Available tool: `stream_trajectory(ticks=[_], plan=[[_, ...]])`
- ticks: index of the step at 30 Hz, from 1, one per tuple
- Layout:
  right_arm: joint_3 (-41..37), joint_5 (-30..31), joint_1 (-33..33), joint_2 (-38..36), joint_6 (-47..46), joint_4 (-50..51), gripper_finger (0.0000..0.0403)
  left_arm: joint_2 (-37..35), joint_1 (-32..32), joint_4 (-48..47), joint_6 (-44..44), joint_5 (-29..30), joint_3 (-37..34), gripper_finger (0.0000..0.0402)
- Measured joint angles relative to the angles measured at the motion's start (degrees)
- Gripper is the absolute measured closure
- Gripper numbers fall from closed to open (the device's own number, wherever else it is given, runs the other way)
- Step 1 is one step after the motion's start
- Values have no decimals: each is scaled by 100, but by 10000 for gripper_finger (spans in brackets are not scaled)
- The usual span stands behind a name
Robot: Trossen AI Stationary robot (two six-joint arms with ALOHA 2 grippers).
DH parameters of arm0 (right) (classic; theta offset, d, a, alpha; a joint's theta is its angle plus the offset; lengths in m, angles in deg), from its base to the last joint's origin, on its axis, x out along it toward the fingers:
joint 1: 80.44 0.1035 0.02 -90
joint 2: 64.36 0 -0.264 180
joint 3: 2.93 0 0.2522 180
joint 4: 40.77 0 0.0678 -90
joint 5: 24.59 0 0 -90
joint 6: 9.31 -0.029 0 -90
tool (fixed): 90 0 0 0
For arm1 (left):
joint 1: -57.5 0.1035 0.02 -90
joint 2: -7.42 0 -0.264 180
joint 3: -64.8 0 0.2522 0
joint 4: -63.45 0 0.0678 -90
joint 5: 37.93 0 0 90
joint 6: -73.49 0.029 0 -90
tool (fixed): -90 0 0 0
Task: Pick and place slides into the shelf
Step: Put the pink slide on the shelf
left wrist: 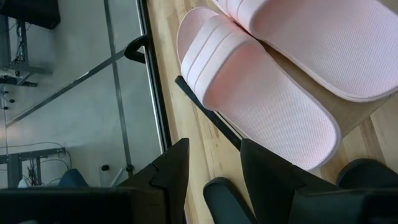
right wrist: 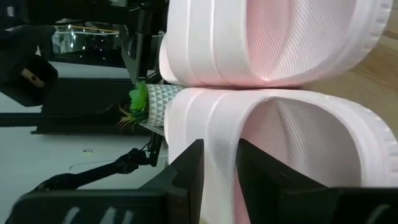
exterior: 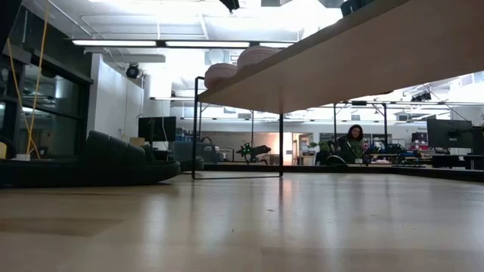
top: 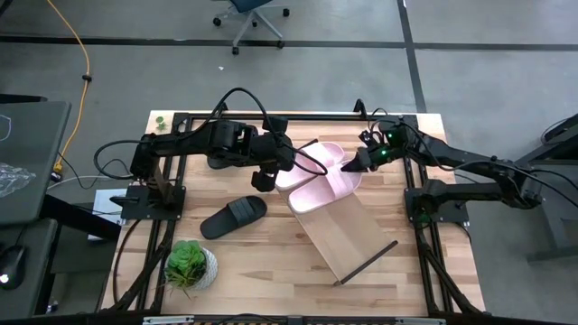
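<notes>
The shelf, a long rectangular light-wood board with thin dark raised end rims, lay slantwise on the pale plank-topped desk. Two pale pink slide sandals of fine woven-textured foam, each with a wide ribbed strap, rested side by side and touching on the shelf's far end. One matte black slide sandal lay on the desk beside the shelf, toward the left arm. The right tool reached level to the pink pair, its two dark fingers closed on the strap of one pink sandal. The left tool pointed down just beside the shelf's far end, its fingers apart and empty. A small potted green plant stood in front of the black sandal.
</notes>
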Motion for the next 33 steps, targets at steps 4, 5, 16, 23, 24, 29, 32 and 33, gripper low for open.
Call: stream_trajectory(ticks=[4, 5, 16, 23, 24, 29, 32, 33], plan=[[0, 51, 0, -2, -77, -55, 320, 0, 0, 0, 0, 0, 0, 268], [0, 54, 5, -2, -77, -73, 320, 0, 0, 0, 0, 1, 0, 268], [0, 545, -2, -387, 32, 302, 320, 0, 0, 2, -2, 0, 0, 268], [0, 1155, -4, -790, 74, 585, 320, 0, 0, 2, -2, 0, 0, 268], [0, 1271, -4, -872, 52, 615, 320, 0, 0, 2, -1, 0, 0, 268], [2, 1725, -4, -1277, -35, 1613, 320, 0, -2, -7, -1, 0, 0, 268], [2, 1740, 18, -1486, -38, 2227, 320, 0, -2, -9, 0, 0, 0, 268], [2, 1729, 44, -1544, -41, 2317, 320, 0, -2, -11, -2, 0, 0, 268]])
